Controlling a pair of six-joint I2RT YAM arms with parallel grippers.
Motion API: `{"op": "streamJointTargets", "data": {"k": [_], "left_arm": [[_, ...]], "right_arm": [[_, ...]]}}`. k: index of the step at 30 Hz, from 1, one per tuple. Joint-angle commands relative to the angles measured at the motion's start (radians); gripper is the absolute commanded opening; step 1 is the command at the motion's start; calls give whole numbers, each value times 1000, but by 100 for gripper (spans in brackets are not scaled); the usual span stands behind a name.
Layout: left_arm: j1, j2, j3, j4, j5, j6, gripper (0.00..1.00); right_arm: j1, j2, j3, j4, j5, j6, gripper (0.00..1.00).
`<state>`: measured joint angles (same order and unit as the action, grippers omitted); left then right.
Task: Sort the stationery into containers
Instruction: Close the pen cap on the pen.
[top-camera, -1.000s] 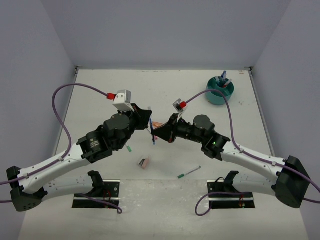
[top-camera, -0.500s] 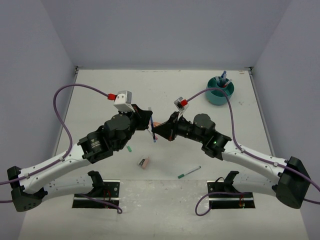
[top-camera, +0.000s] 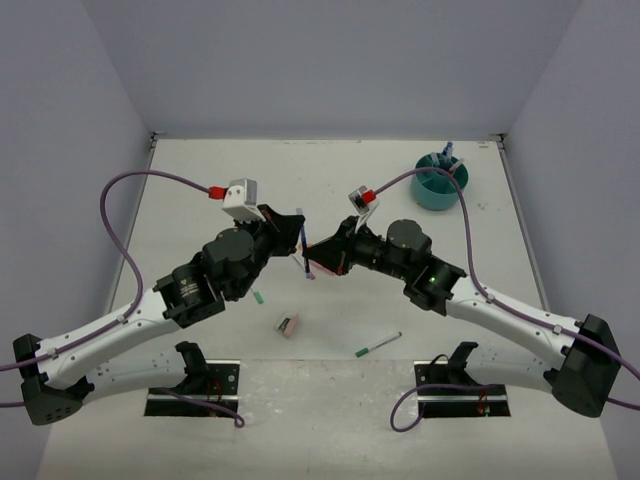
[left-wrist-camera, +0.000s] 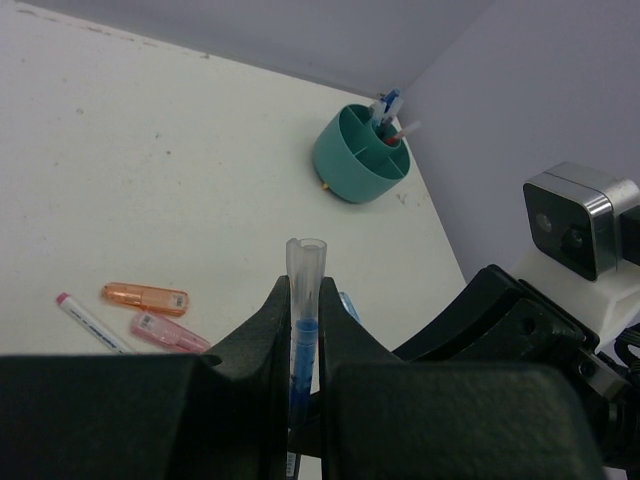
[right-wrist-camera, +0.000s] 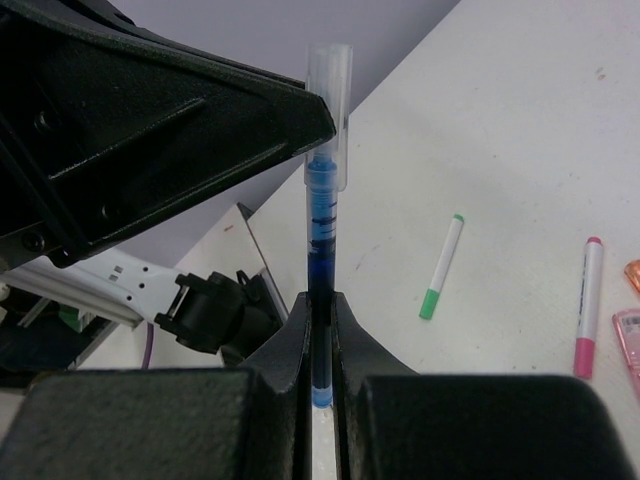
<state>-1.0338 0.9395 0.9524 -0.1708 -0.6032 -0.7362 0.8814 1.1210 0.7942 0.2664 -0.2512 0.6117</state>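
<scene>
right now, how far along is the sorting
Done: a few pens stand in the organizer. In hand: the blue pen is held in mid-air, gripped by both the left gripper and the right gripper. Left: the green pen, pink-tipped pen, orange highlighter, pink highlighter and eraser lie on the table.

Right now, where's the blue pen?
Centre of the top view: the blue pen is clamped between the left claw and the right claw, with the pink eraser just below it in frame.
</scene>
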Motion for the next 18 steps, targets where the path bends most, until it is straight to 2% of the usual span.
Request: {"op": "streamJointTargets", "data": {"k": [1, 3, 17, 18], "left_arm": [[-5, -12, -10, -10, 31, 26, 8], [-6, -22, -4, -11, 36, 42, 17], [-5, -65, -20, 56, 94, 107, 22], [-5, -64, -20, 60, 102, 111, 26]], "right_arm": [[-12, 12, 120, 110, 18, -64, 0], [-12, 19, 129, 95, -7, -95, 0], [-12, 3, 105, 131, -89, -158, 0], [-12, 2, 105, 130, -88, -159, 0]]}}
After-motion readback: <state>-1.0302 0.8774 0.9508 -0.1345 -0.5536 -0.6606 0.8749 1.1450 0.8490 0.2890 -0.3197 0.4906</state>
